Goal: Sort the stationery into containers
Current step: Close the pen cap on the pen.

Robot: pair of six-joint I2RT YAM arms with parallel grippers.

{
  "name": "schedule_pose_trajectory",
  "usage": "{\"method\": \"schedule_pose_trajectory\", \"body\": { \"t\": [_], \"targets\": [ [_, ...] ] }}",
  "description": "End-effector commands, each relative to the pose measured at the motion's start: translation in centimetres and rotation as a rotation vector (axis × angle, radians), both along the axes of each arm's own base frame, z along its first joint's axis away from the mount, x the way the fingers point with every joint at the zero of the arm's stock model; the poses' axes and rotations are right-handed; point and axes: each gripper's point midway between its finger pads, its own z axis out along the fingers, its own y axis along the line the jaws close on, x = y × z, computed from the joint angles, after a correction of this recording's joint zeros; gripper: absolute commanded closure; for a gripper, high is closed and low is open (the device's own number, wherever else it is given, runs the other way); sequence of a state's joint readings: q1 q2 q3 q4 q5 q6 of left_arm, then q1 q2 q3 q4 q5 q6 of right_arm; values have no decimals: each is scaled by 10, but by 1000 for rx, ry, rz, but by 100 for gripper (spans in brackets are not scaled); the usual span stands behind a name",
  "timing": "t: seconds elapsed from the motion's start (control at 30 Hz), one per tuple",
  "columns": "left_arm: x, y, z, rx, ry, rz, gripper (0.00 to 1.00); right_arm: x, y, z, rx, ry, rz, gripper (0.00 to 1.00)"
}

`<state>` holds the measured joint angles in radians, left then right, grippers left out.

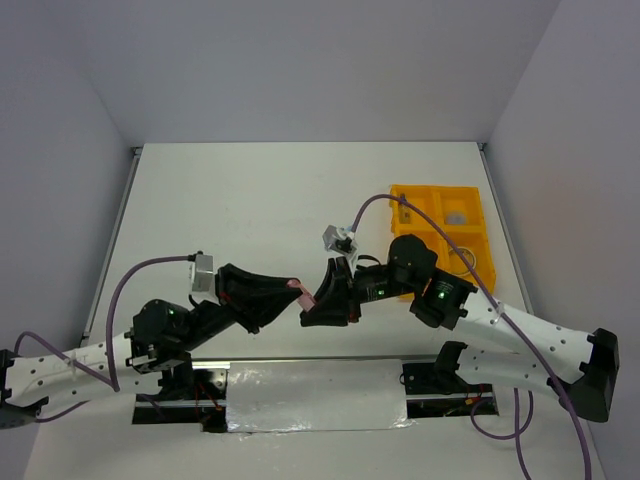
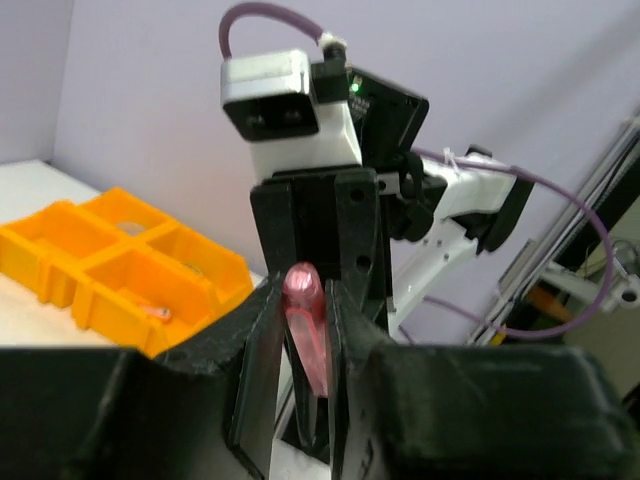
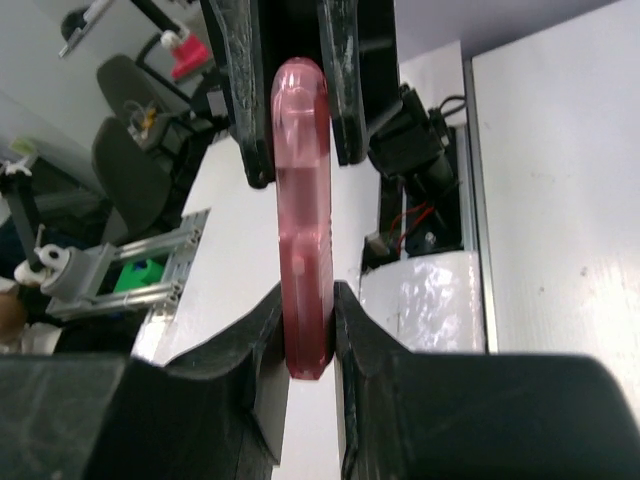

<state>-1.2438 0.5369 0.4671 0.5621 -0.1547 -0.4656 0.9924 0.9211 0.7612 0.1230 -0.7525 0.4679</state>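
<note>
A translucent pink clip (image 1: 298, 291) hangs above the table's near middle, between both grippers. My left gripper (image 1: 292, 287) comes from the left and is shut on one end; in the left wrist view the clip (image 2: 305, 330) stands between its fingers (image 2: 305, 300). My right gripper (image 1: 312, 302) comes from the right and is shut on the other end (image 3: 303, 200), which is pinched between its fingertips (image 3: 308, 310). The yellow-orange four-compartment tray (image 1: 440, 193) lies at the right back, also seen in the left wrist view (image 2: 100, 262). Small items inside it are too small to name.
The right arm's wrist camera (image 2: 290, 110) and purple cable (image 1: 360, 212) sit close in front of the left gripper. A white taped strip (image 1: 315, 395) and the arm bases line the near edge. Table side rails (image 1: 120, 215) run along the left and right.
</note>
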Motion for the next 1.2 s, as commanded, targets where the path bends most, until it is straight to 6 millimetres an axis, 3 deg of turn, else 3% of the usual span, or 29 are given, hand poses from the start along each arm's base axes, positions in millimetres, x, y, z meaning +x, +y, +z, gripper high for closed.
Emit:
{"method": "schedule_pose_trajectory", "body": {
  "t": [0.0, 0.2, 0.43, 0.5, 0.57, 0.6, 0.63, 0.67, 0.7, 0.77, 0.87, 0.9, 1.0, 1.03, 1.07, 1.13, 1.17],
  "targets": [
    [1, -12, -13, 40, 28, -17, 100, 13, 7, 57, 133, -106, -60, 100],
    [-1, -17, -43, 61, 71, -44, 100, 30, 9, 104, 231, -139, -163, 100],
    [-8, -30, -67, 126, 79, -101, 100, 28, 22, 158, 284, -184, -99, 100],
    [-7, -31, -75, 134, 98, -99, 100, 32, 26, 160, 258, -199, -109, 100],
    [-2, -28, -79, 142, 116, -70, 100, 35, 26, 148, 223, -191, -122, 100],
    [5, -23, -72, 130, 129, -27, 100, 41, 29, 121, 171, -165, -143, 100],
    [8, -22, -80, 167, 144, -3, 100, 43, 30, 105, 145, -149, -153, 100],
    [11, -17, -74, 158, 144, 18, 100, 44, 26, 99, 150, -149, -169, 100],
    [14, -14, -69, 152, 143, 42, 100, 45, 27, 64, 89, -113, -175, 100],
    [21, -5, -58, 132, 132, 95, 100, 38, 23, 30, 59, -78, -154, 100],
    [26, -2, -52, 163, 116, 130, 100, 37, 16, 15, 74, -54, -183, 100],
    [29, -2, -42, 160, 111, 144, 77, 36, 10, 7, 73, -53, -197, 100],
    [43, -2, -44, 200, 144, 219, 41, 40, 4, -3, 53, -41, -241, 100],
    [47, 0, -35, 185, 159, 247, 1, 41, 3, -10, 38, -35, -251, 100],
    [59, 3, -37, 193, 189, 316, 1, 49, 1, -20, 4, -26, -287, 100],
    [68, 10, -19, 186, 228, 380, 1, 61, -4, -39, -60, -7, -344, 100],
    [80, 17, -21, 197, 263, 466, 1, 77, -13, -53, -117, 21, -412, 100]
  ]
}}
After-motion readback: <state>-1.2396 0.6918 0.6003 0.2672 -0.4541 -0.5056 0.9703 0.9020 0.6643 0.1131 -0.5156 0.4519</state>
